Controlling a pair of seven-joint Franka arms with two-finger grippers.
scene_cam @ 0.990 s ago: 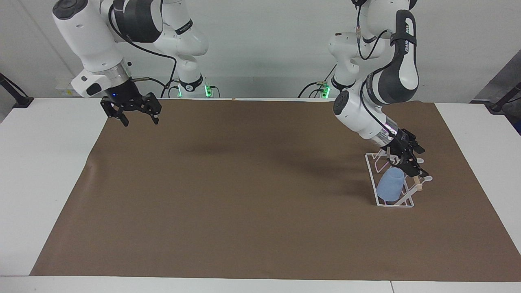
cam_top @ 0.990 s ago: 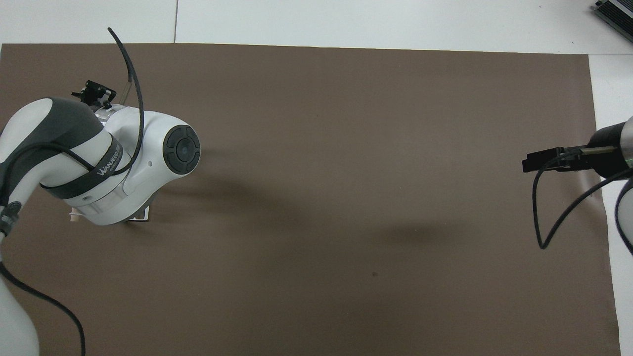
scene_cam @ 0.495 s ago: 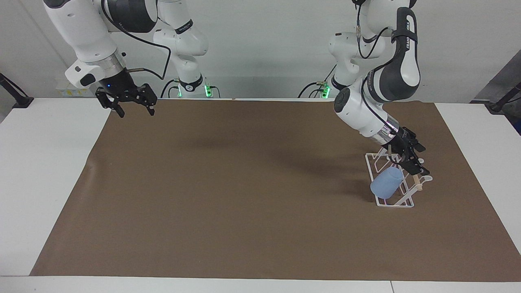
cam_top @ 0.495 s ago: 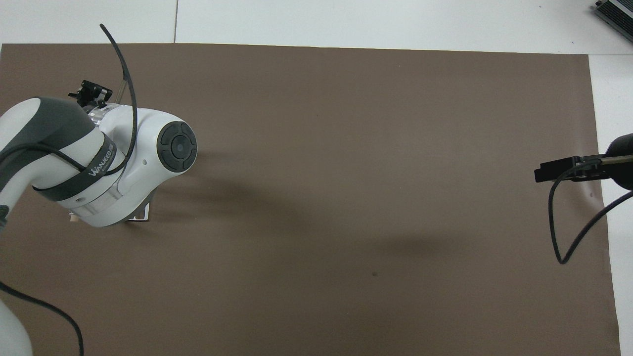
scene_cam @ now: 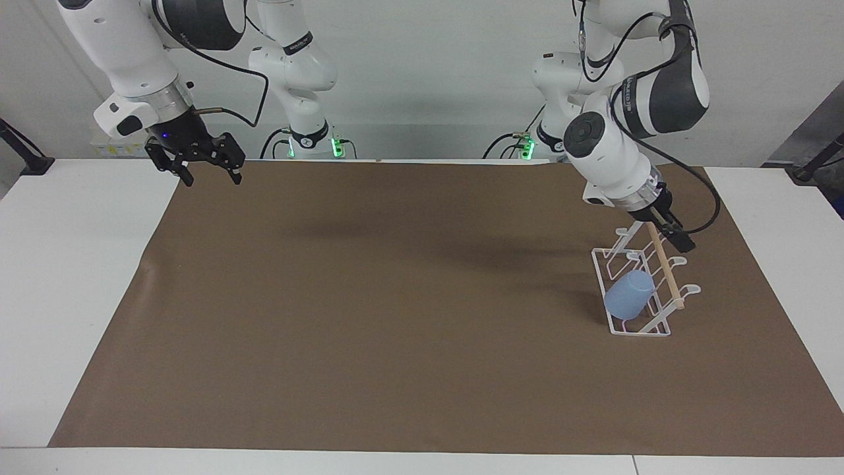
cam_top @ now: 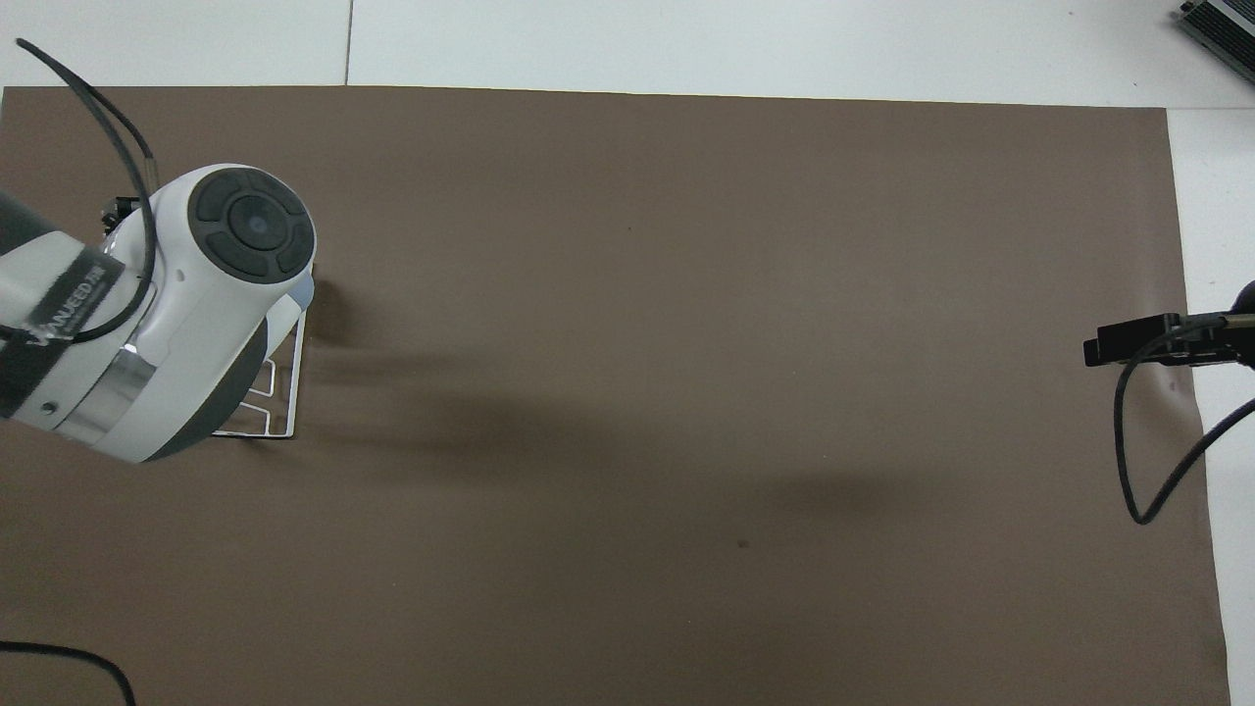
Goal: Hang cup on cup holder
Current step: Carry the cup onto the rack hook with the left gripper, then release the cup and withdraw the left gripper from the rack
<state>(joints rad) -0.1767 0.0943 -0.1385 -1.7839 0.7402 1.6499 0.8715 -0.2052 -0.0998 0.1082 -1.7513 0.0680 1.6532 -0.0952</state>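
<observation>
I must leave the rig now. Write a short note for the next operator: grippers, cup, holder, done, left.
Left gripper: raised over the holder's end nearer the robots, holding nothing.
Right gripper: open, empty, waiting over the mat's edge at its own end.
Cup: on a holder prong, tilted, free of both grippers.
Done: cup hung.
Left: nothing but to withdraw the left arm.

"WANJEED" band on left arm (cam_top: 59,294)
</observation>
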